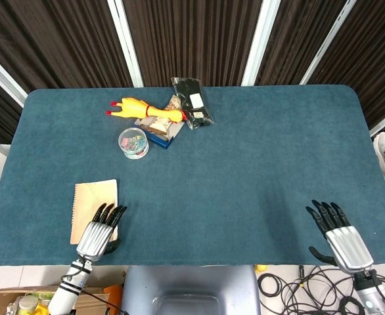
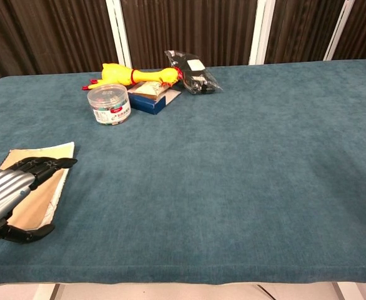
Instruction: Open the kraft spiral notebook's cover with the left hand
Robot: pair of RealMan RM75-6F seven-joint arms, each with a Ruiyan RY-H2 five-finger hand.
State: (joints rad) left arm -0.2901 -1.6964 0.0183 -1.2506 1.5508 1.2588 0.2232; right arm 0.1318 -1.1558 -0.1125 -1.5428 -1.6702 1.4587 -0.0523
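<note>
Left fingers (image 1: 111,211): spread flat, holding nothing, tips over the notebook's near right corner.
Left hand (image 1: 99,232): empty, at the near table edge.
Notebook (image 1: 92,199): closed, flat, front left of the table (image 1: 245,170).
Right hand (image 1: 340,237): fingers splayed, empty, over the table's near right corner, well apart from the notebook.
Jar (image 1: 133,142): beyond the notebook.

You're working in a lab-style test room. A table (image 1: 258,164) covered in teal felt stands before dark slatted wall panels (image 1: 186,36), and loose cables (image 1: 274,285) lie on the floor.
</note>
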